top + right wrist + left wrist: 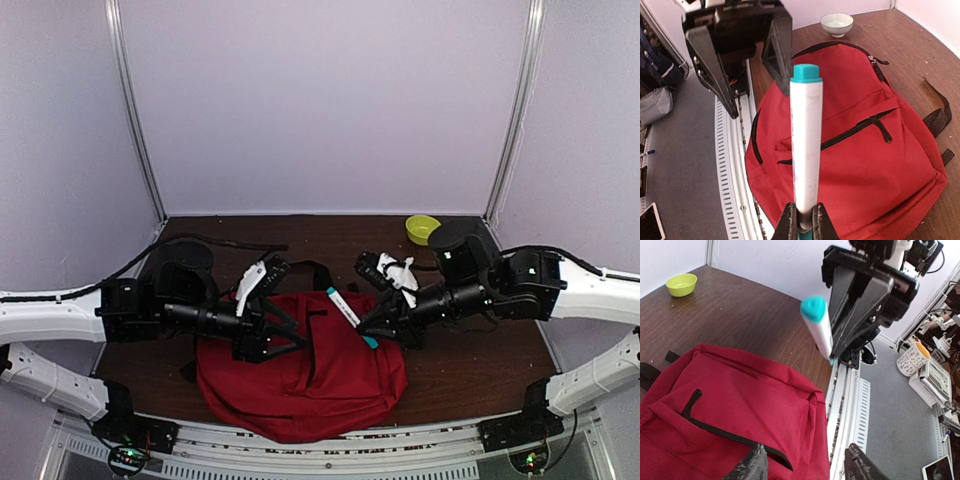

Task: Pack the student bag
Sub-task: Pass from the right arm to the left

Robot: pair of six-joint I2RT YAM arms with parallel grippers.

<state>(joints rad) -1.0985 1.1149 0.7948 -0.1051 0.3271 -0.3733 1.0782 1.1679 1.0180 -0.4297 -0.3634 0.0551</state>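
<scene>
Tool status: right tool [801, 220] pinched shut on lower end of marker [806, 145]; left tool [805, 465] has jaws apart, nothing btwn them.
Marker: white barrel, teal cap, cap end pointing away from right tool. Held in air above student bag [300, 385], not touching it.
Left tool posn: low over student bag, close to front pocket zip [730, 435]; no contact w/ fabric visible.
Student bag: red, lying flat w/ front face up on table [470, 370], at the arms' side. Black straps poke out at its far end.
Zips: front pocket zip shows as dark line across bag front, maybe part open, can't tell for sure. Main zip runs along bag edge; open or closed not clear.
Beyond bag: green bowl [422, 228], well apart from bag, past its far right side.
Done so far: marker in grip and up over bag.
Left to do (my read): early stage. Nothing seen inside bag. Needs an opening made or held, prob. by left tool, then marker in, then zip closed.
</scene>
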